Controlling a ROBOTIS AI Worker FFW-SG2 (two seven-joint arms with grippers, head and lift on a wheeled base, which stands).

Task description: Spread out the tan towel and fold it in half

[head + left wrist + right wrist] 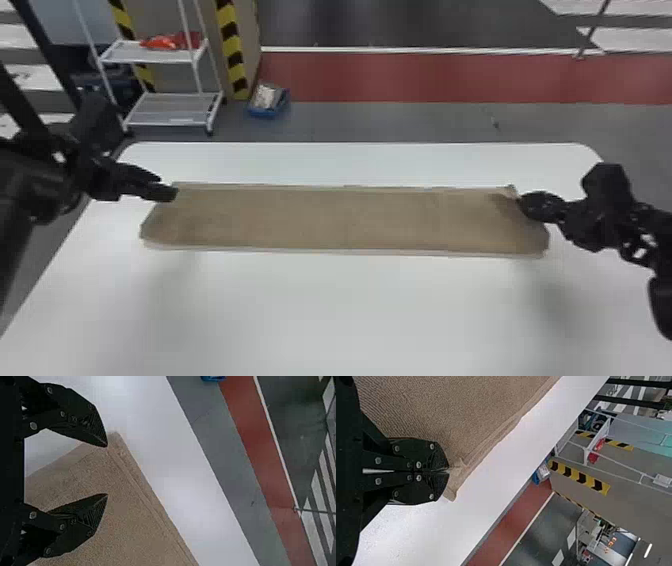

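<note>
Tabletop (325,310) beneath tan towel (345,220), left end effector (168,186) agape, empty, right end effector (521,201) tight on towel corner, red floor (400,77) beyond

The towel (310,220) is plain tan, the table (320,310) white.

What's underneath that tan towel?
The tan towel lies on the white table, which shows around it. A paler strip, perhaps a lower layer, peeks out along its near edge. Anything further under the cloth is covered.
</note>
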